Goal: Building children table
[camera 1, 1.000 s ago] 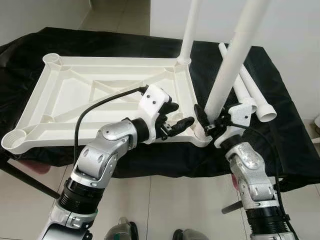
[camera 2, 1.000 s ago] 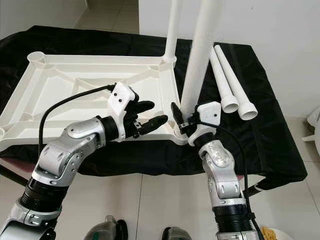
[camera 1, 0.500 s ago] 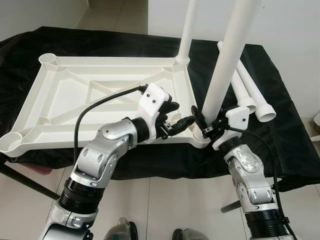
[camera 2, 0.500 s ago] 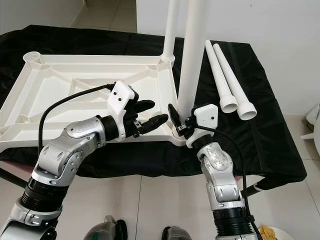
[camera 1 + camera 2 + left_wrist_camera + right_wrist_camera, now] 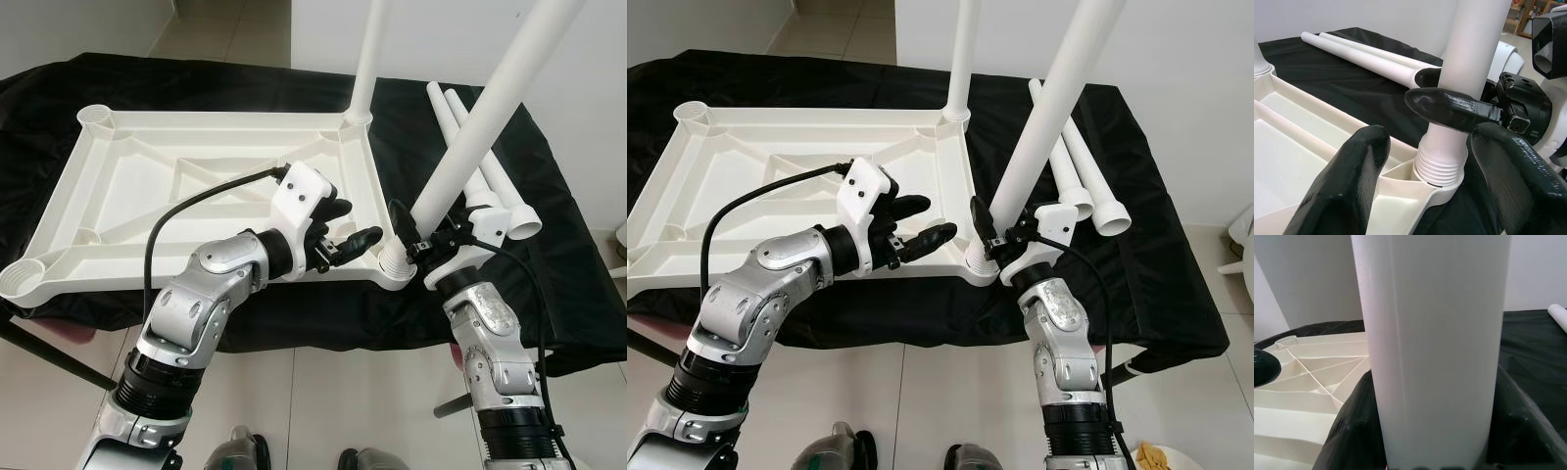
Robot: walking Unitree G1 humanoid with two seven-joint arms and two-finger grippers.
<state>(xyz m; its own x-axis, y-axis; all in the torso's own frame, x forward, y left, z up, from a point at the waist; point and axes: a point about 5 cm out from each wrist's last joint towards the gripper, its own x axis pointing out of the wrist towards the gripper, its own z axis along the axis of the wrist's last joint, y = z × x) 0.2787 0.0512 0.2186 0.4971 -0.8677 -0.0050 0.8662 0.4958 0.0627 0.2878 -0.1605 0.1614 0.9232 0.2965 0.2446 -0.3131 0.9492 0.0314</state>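
The white plastic tabletop [image 5: 211, 201], ribbed and lying underside up, rests on the bench draped in black cloth [image 5: 549, 284]. The right gripper [image 5: 423, 245] has its fingers closed around the base of a long white plastic tube leg [image 5: 480, 127]. This leg tilts away to the right, and its threaded end sits in the round corner socket [image 5: 394, 264] just below those fingers. The left gripper [image 5: 345, 243] hovers beside the same corner with its fingers spread wide and holding nothing, just above the tabletop's near rim. Beyond both grippers, a second white tube leg [image 5: 370, 54] stands upright in the far corner socket. Two loose white tube legs [image 5: 490, 176] lie side by side on the cloth behind the right gripper.
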